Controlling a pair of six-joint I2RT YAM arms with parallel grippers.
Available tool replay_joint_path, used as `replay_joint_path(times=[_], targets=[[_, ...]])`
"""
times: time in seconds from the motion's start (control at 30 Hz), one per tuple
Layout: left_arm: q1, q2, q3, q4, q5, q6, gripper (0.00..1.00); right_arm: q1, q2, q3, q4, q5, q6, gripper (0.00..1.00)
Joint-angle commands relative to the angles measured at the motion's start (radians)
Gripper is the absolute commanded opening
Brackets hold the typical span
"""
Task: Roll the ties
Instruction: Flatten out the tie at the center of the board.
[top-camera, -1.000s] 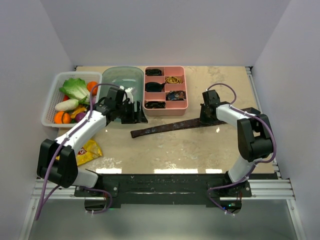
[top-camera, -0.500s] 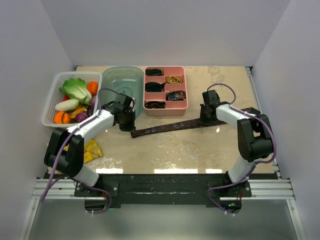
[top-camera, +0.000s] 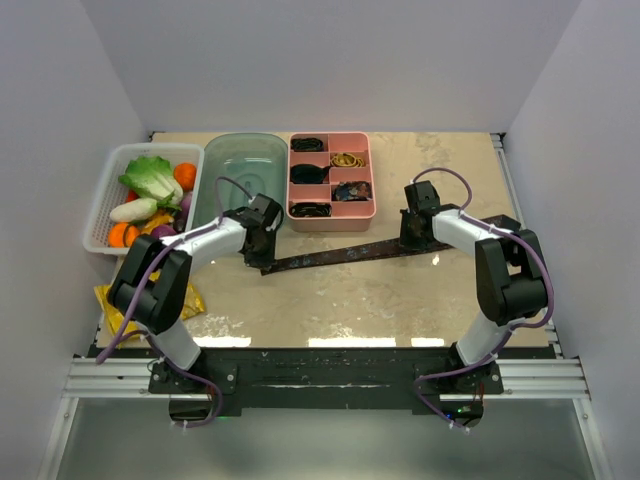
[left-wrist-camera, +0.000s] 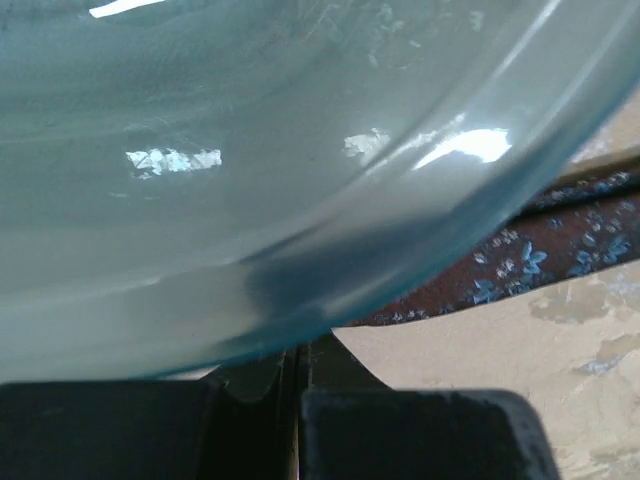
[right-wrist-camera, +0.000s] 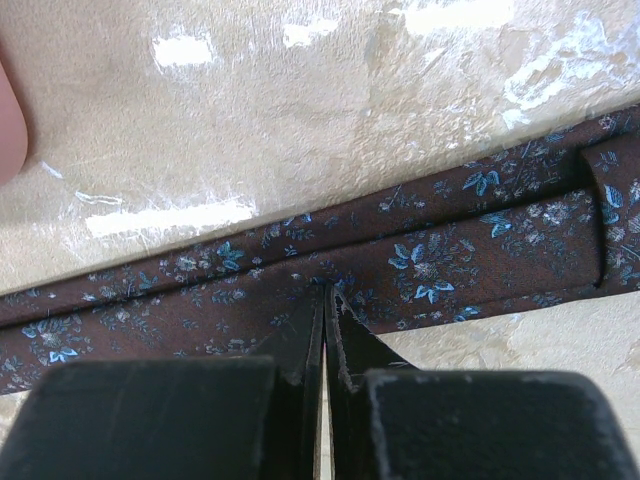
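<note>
The tie (top-camera: 340, 253) lies flat and unrolled, slanting across the bench (top-camera: 380, 305) in front of the tray (top-camera: 330, 212). The right gripper (right-wrist-camera: 325, 300) is closed with its tips on the tie's near edge, apparently nipping it to anchor that stretch. The left gripper (top-camera: 262, 246) is closed at the tie's left end, beside the bowl (left-wrist-camera: 200, 150). A hold on the fabric cannot be confirmed, but the roll probably starts there. The bench is glossy, beige and stone-patterned. White walls (top-camera: 330, 60) enclose it.

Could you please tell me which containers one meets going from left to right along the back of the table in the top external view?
White vegetable basket → green tub → pink divided tray.
</note>
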Motion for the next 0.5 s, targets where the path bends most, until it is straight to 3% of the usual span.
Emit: replay_joint_path(times=[0.0, 0.17, 0.37, 0.47], targets=[[-0.011, 0.054, 0.026, 0.022, -0.074, -0.021, 0.00, 0.006, -0.001, -0.029, -0.096, 0.020, -0.025, 0.00], [-0.014, 0.061, 0.010, 0.021, -0.075, -0.024, 0.00, 0.006, -0.013, -0.026, -0.105, 0.023, -0.025, 0.00], [-0.016, -0.039, 0.049, -0.042, -0.069, -0.013, 0.00, 0.006, -0.059, -0.006, -0.124, 0.022, -0.020, 0.00], [-0.016, -0.116, 0.090, -0.082, -0.069, -0.012, 0.07, 0.009, -0.094, 0.020, -0.147, 0.009, -0.023, 0.00]])
